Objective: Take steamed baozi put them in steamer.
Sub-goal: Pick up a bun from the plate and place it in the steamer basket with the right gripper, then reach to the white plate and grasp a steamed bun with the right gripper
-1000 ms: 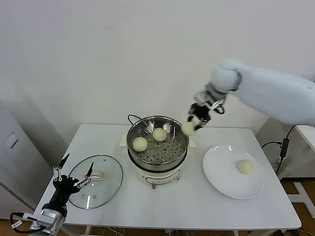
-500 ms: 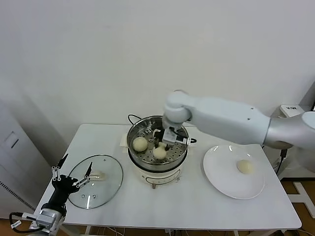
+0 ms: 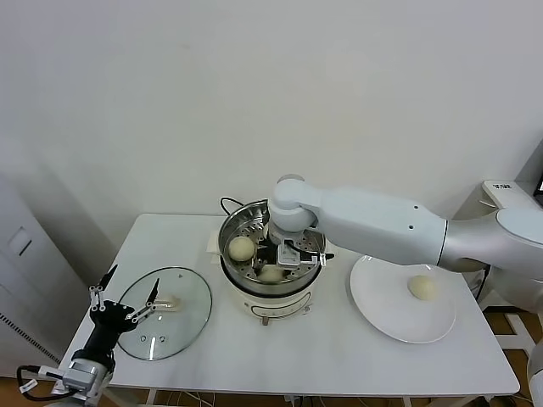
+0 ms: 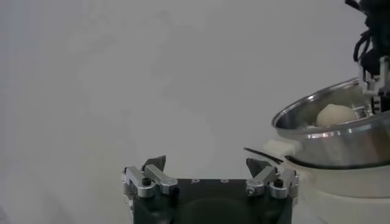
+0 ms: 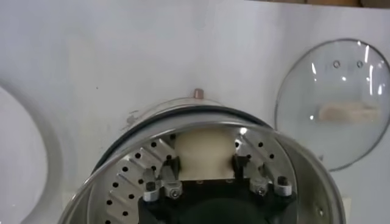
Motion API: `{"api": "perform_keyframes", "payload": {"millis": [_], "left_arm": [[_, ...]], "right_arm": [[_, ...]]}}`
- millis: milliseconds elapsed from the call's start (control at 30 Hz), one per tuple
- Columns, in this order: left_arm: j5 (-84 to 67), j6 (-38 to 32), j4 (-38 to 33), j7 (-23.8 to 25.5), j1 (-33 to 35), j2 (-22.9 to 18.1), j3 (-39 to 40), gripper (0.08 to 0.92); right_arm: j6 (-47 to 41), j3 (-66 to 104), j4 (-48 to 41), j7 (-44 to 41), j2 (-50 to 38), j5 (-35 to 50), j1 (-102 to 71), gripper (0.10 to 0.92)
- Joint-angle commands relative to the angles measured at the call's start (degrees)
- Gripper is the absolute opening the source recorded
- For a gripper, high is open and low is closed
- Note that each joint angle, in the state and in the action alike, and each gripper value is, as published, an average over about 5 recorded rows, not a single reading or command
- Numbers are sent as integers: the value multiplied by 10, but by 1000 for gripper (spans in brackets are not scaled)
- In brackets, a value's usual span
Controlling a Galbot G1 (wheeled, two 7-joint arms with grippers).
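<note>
The steamer, a steel basket on a cream pot, stands mid-table. My right gripper is down inside it, letting go of a cream-white baozi. In the right wrist view the fingers are on both sides of that bun, low over the perforated floor. Another baozi lies at the basket's left side. One more baozi lies on the white plate. My right arm hides the back of the basket. My left gripper is open and empty, above the table's left front corner.
The round glass lid lies flat on the table's left side, next to my left gripper. A black cord runs behind the pot. The left wrist view shows the steamer with a bun off to one side.
My right gripper carried the baozi from above the steamer's right rim to over the basket and lowered it close to the floor. The left arm has not moved.
</note>
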Motion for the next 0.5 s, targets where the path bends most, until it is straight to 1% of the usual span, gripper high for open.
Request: {"api": "perform_keyframes", "payload": {"millis": [33, 100, 167, 300, 367, 433, 500], "left_arm": [[1, -2, 2, 1, -3, 2, 1, 823], [0, -2, 2, 1, -5, 4, 1, 823], [0, -1, 2, 1, -8, 6, 4, 823], [0, -1, 2, 0, -14, 9, 8, 823], [0, -1, 1, 0, -15, 9, 9, 823], [-1, -2, 0, 0, -15, 10, 9, 823], [-1, -2, -1, 1, -14, 10, 9, 823]], "right_arm": [[3, 46, -20, 1, -7, -1, 5, 744], [-25, 64, -39, -1, -23, 33, 30, 789], [-80, 68, -66, -1, -45, 92, 64, 811], [-248, 10, -137, 12, -106, 288, 134, 822], [-308, -37, -181, 9, -134, 375, 162, 822], [-332, -70, -226, -7, -157, 410, 175, 823], [-333, -85, -264, -28, -177, 408, 174, 823]]}}
